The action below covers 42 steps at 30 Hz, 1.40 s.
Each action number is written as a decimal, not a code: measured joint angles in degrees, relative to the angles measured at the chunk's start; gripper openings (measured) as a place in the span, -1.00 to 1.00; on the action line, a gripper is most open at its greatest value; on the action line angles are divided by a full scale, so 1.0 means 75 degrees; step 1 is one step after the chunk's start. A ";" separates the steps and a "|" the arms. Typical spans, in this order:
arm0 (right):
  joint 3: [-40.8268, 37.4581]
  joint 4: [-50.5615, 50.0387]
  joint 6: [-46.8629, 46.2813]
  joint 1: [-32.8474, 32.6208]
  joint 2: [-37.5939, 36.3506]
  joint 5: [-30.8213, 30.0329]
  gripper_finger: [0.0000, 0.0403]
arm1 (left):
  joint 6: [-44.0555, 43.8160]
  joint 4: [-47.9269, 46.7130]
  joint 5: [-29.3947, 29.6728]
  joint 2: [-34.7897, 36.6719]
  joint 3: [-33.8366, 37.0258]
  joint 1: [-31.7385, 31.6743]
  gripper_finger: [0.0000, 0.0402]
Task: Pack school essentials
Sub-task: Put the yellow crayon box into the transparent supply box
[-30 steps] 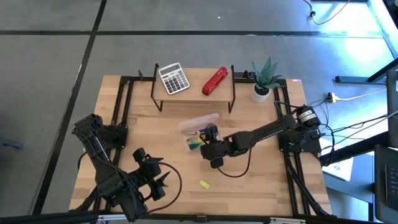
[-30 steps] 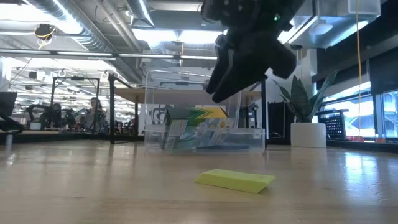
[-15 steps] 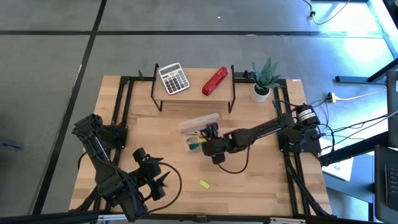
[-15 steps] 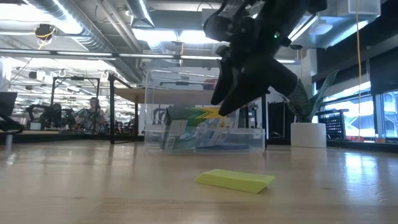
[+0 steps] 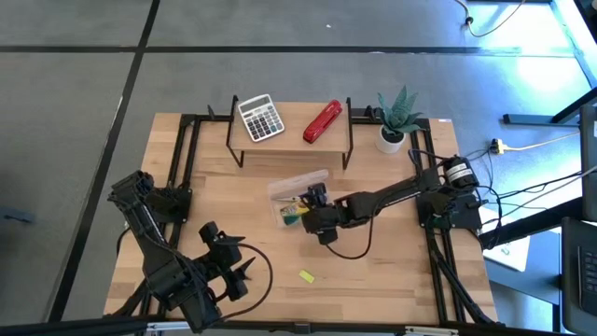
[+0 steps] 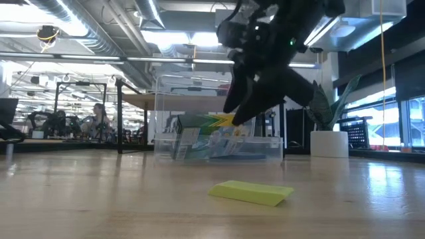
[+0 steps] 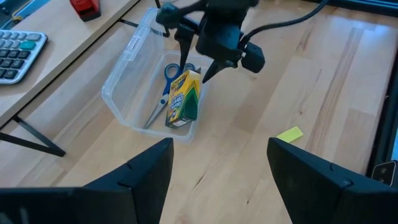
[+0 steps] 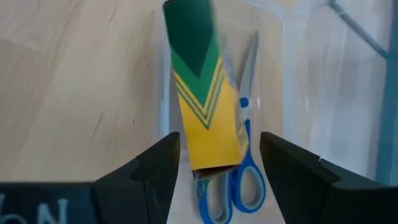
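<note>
From above, the right claw (image 5: pixel 317 198) hangs spread and empty over the clear plastic bin (image 5: pixel 300 182) mid-surface, where the yellow-green box (image 5: pixel 295 212) lies. The left claw (image 5: pixel 241 273) waits, parted and holding nothing, near the front edge of the surface (image 5: pixel 392 271). The small yellow block (image 5: pixel 306 275) lies alone on the wood, well apart from the bin.

From surface height, that block (image 6: pixel 251 192) sits flat in front, the bin (image 6: pixel 219 143) behind it, and the right claw (image 6: pixel 240 113) just above the bin's rim.

The left wrist view shows the blue-handled scissors (image 7: pixel 163 93) and the box (image 7: pixel 184 99) leaning side by side in the bin, with the grey calculator (image 7: pixel 15 56) off on a shelf.

In the right wrist view the box (image 8: pixel 202 106) stands tilted against the scissors (image 8: pixel 230 168).

The box looks ready to grip, I'd say; the claw should keep coming down over the box and close on it in the bin next; the block is thin and wants a low, square pinch.

Printing runs down the box's side, but I can't make out the words.
</note>
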<state>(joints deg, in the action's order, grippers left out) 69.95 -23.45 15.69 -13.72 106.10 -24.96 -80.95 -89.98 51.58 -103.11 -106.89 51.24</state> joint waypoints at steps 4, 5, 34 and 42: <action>0.0000 -0.0037 0.0274 0.0000 0.0238 -0.0147 0.11 | -0.0003 -0.0002 -0.0001 0.0000 0.0000 0.0003 0.26; 0.0000 -0.0028 0.0364 0.0000 0.0281 -0.0311 0.11 | -0.0003 0.0001 -0.0001 0.0000 0.0000 0.0003 0.26; 0.0006 0.0010 -0.0042 -0.0110 0.0334 -0.0676 -0.63 | -0.0015 0.0000 0.0001 0.0000 0.0000 -0.0001 0.26; 0.0006 0.0045 -0.0071 -0.0399 0.0339 -0.1119 -0.63 | -0.0017 -0.0002 -0.0001 0.0000 0.0000 0.0000 0.26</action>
<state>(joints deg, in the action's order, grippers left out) 70.00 -23.11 15.15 -16.71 108.64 -33.35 -81.08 -89.99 51.57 -103.11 -106.89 51.24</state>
